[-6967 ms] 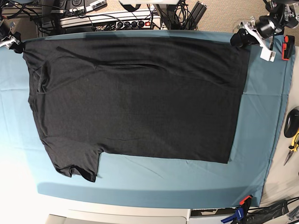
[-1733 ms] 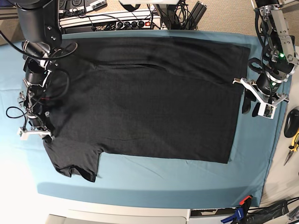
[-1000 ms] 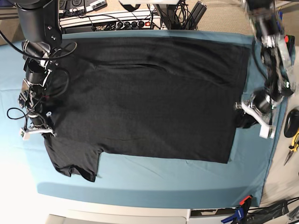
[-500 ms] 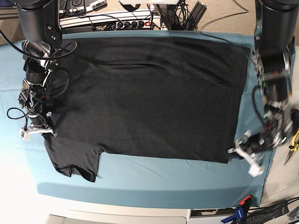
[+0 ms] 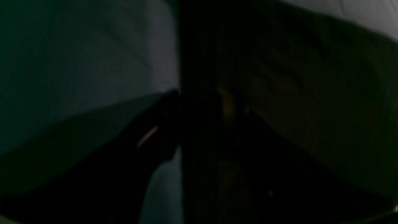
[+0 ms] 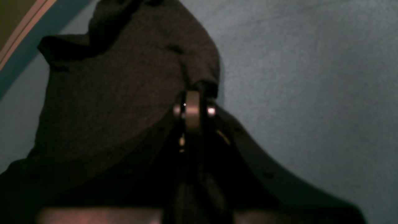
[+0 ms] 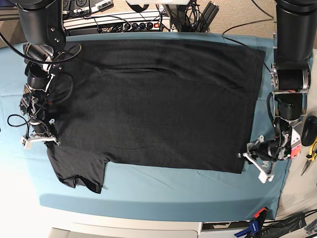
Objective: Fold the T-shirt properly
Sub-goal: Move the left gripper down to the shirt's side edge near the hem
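Note:
The dark T-shirt (image 7: 153, 104) lies spread flat on the teal cloth (image 7: 173, 191), one sleeve (image 7: 79, 171) pointing at the near left. My right gripper (image 7: 38, 140) is low at the shirt's left edge above that sleeve. In the right wrist view its fingers (image 6: 192, 105) are shut on a bunched fold of the T-shirt (image 6: 124, 87). My left gripper (image 7: 255, 166) hovers with jaws spread at the shirt's near right hem corner (image 7: 241, 170). The left wrist view is very dark, with teal cloth (image 5: 77, 62) on its left and T-shirt fabric (image 5: 311, 93) on its right.
A power strip and cables (image 7: 119, 22) run along the table's far side. At the right edge lie a black mouse (image 7: 308, 130) and yellow-handled pliers (image 7: 311, 156). A blue-and-orange clamp (image 7: 255, 222) grips the cloth at the near right.
My left arm has swung down along the shirt's right hem, from the far right corner to the near right corner. The right gripper has taken hold at the left edge.

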Controlling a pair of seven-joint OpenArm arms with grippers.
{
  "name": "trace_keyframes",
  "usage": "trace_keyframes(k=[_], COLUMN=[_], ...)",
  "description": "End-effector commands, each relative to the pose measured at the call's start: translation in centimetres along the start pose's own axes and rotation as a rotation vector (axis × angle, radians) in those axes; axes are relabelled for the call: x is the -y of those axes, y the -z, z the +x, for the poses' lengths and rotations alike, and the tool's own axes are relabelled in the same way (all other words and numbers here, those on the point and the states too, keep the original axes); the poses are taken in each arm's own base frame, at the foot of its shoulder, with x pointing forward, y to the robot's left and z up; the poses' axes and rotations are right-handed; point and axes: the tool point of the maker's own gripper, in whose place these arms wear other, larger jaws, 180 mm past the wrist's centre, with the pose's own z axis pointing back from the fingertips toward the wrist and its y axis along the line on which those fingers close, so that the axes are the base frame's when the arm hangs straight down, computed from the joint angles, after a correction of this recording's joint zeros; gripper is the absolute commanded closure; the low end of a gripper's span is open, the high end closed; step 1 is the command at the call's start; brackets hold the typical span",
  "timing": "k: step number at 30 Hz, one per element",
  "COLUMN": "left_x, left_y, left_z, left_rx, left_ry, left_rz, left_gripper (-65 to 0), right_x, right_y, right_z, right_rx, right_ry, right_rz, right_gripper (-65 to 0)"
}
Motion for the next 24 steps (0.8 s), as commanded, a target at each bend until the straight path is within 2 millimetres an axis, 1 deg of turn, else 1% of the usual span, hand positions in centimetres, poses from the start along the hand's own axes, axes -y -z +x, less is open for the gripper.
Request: trace_keyframes(k=[1,3,6,11,14,17,20,24], left_x=[0.1,0.7,2.3,4.4,4.9,4.3,2.0,-0.1], left_y=[-1.1,-1.4,-1.6,-1.0,-0.8,-0.7,-0.5,-0.8], left_z=[2.7,3.2,3.7,3.5,3.5,3.3,3.0,3.2], left_rx=[0.062,0.09,0.109,0.107,0.108,0.097,0.086,0.098], left_ry=[-0.014,-0.067,-0.099,-0.082,-0.08,-0.058,-0.06,-0.047], left_rz=[-0.01,-0.068,-0.159,-0.216,-0.224,-0.188,-0.067,0.021], left_gripper=[-21.1,-21.1,-21.0,-21.0,-21.0,-21.0,-21.0,-21.0], right_x=[-0.2,-0.2,-0.6,-0.8,-0.8,-0.8,-0.8,-0.7], right_y=[0.0,0.0,0.0,0.0,-0.1,-0.1,-0.1,-0.1], right_z=[1.8,1.8,1.8,1.8,1.8,1.8,1.8,1.5], right_rx=[0.026,0.026,0.027,0.027,0.026,0.026,0.026,0.022], right_ry=[-0.011,-0.012,-0.017,-0.02,-0.02,-0.02,-0.02,-0.021], right_rz=[0.007,0.01,0.033,0.043,0.042,0.042,0.042,0.04], right_gripper=[0.0,0.0,0.0,0.0,0.0,0.0,0.0,0.0])
